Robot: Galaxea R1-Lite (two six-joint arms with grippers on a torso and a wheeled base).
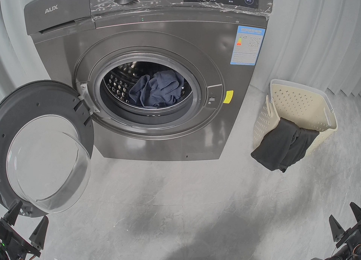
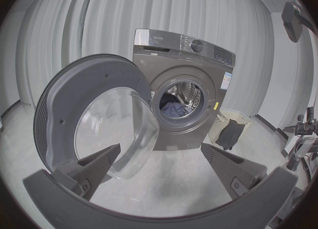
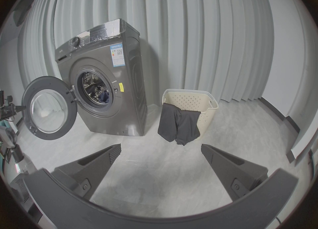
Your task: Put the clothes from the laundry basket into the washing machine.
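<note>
Both my hands are low and close to me, each spread wide and holding nothing: the left hand (image 2: 160, 146) near the open door (image 1: 41, 103), the right hand (image 3: 160, 147) over bare floor (image 1: 169, 197). Farther, a dark garment (image 1: 284, 146) hangs over the front rim of the laundry basket (image 1: 301, 99), down to the floor. I would take it with the right hand at the thick fold on the rim and lift straight up, so the basket does not tip. Farthest, the washing machine (image 1: 150, 27) already holds a blue garment (image 1: 158, 89) in its drum (image 1: 120, 80).
</note>
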